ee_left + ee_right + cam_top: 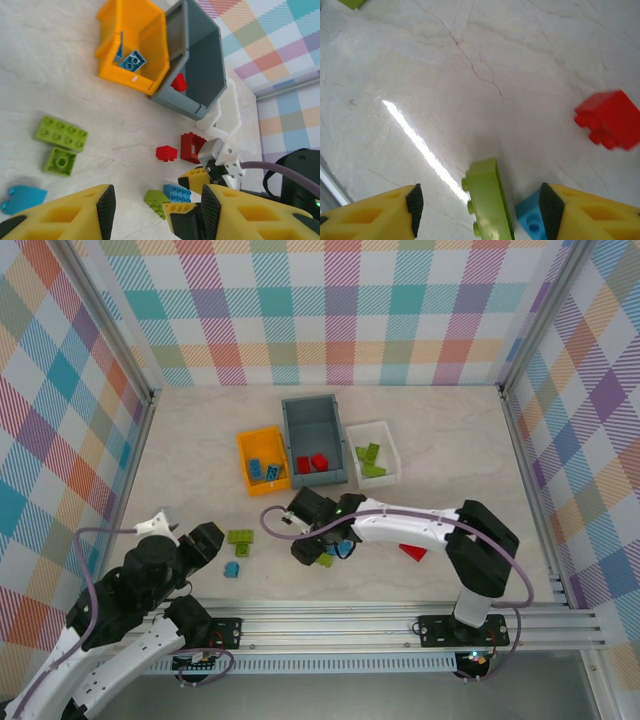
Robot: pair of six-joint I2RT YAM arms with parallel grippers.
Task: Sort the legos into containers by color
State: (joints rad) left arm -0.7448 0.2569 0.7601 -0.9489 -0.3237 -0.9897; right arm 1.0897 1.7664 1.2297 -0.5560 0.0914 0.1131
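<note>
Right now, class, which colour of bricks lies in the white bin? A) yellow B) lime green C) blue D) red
B: the white bin holds lime green bricks, while the red bricks lie in the grey bin and the blue bricks in the orange bin.

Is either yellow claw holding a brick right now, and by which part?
No. The right gripper stands open above a lime green brick; the left gripper is open, empty.
</note>
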